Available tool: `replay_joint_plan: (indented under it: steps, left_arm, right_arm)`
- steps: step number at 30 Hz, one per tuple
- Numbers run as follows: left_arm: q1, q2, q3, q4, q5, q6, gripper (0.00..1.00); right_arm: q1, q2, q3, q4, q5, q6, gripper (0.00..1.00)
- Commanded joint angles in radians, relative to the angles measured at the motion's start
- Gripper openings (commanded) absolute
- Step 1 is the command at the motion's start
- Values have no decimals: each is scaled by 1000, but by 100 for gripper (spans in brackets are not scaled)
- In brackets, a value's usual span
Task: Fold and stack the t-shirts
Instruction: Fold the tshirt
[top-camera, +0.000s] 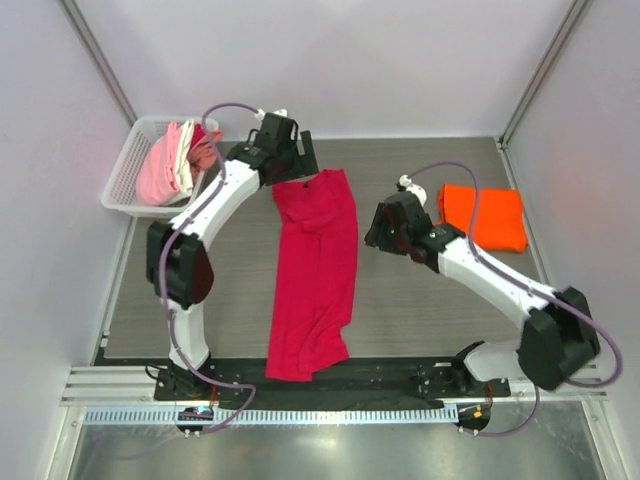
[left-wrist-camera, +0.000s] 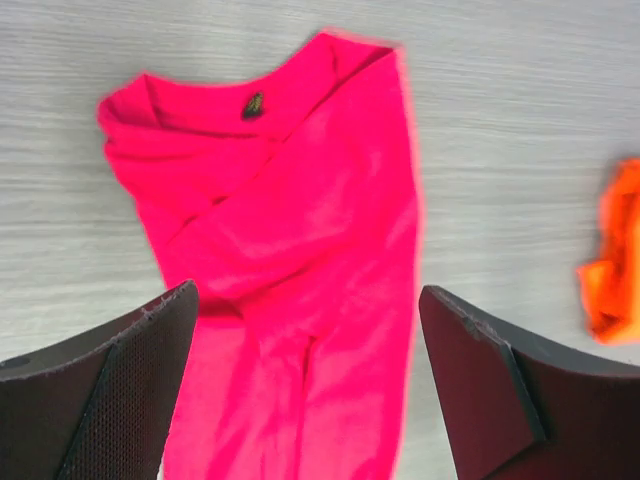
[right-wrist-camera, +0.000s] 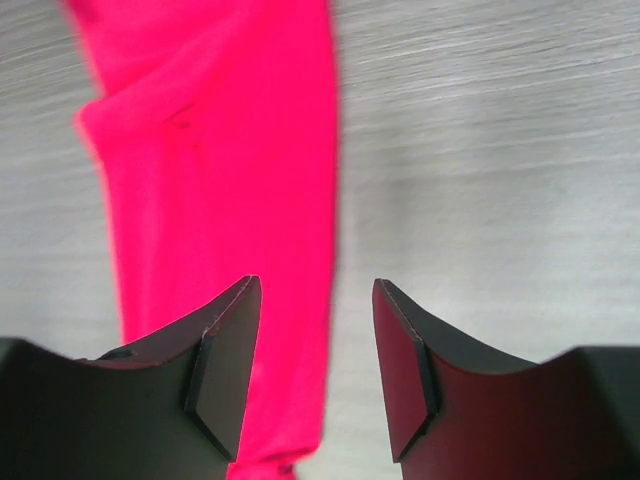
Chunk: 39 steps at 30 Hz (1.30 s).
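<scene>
The crimson t-shirt (top-camera: 314, 270) lies on the table as a long narrow strip, collar at the far end, hem at the near edge. Its dark neck label (left-wrist-camera: 253, 104) shows in the left wrist view. My left gripper (top-camera: 292, 158) hovers open and empty over the collar end (left-wrist-camera: 300, 250), jaws wide apart. My right gripper (top-camera: 383, 226) is open and empty just right of the strip's upper half; in its view the shirt's right edge (right-wrist-camera: 230, 170) lies between the fingers. The orange t-shirt (top-camera: 484, 216) lies folded at the right and also shows in the left wrist view (left-wrist-camera: 612, 262).
A white basket (top-camera: 122, 180) at the far left corner holds pink (top-camera: 155, 176) and white (top-camera: 184, 160) shirts. The grey table mat (top-camera: 420, 310) ends at a black strip along the near edge, where the arm bases stand.
</scene>
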Motion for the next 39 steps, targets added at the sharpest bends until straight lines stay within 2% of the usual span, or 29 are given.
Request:
replay_joint_plan:
  steps: [1, 5, 6, 8, 13, 17, 21, 23, 28, 31, 32, 34, 35, 37, 38, 39]
  left_arm:
    - [-7, -148, -144, 62, -34, -5, 92]
    - [2, -202, -309, 100, -51, -45, 87]
    - [17, -199, -335, 128, -42, -62, 83]
    - [39, -169, -378, 152, -8, -76, 80]
    - [86, -64, -367, 221, 37, -88, 72]
    - [109, 52, -309, 238, 47, -90, 66]
    - [167, 167, -197, 229, 115, -97, 48]
    - [184, 238, -154, 235, 154, -116, 40]
    - [206, 368, 46, 249, 230, -145, 28]
    - [208, 450, 159, 237, 236, -165, 21]
    - [211, 469, 240, 232, 231, -172, 17]
    - [221, 535, 320, 226, 238, -200, 17]
    - [226, 555, 354, 234, 241, -206, 20]
    - [238, 603, 429, 249, 254, -217, 37]
    - [243, 612, 443, 267, 256, -217, 48]
    - [246, 618, 458, 275, 259, -218, 54]
  right_arm:
    - [-116, 143, 59, 127, -201, -84, 54]
    - [-219, 369, 187, 213, -325, -97, 54]
    - [-230, 469, 219, 228, -342, -107, 53]
    - [-262, 565, 317, 242, -400, -109, 53]
    - [-294, 798, 467, 308, -494, -80, 53]
    - [-308, 927, 564, 355, -554, -52, 52]
    - [-318, 1015, 687, 302, -574, -49, 47]
    - [-321, 1064, 754, 286, -560, -55, 39]
    - [-356, 1163, 875, 265, -591, -11, 10]
    - [-391, 1205, 931, 265, -596, 18, 8]
    - [-400, 1214, 946, 265, -594, 26, 7]
    - [-414, 1254, 1010, 262, -600, 37, 7]
    - [-422, 1269, 1035, 262, -617, 43, 7]
    - [-428, 1315, 1104, 259, -632, 60, 13]
    - [-433, 1331, 1129, 256, -639, 64, 15]
    - [-437, 1341, 1147, 256, -637, 69, 19]
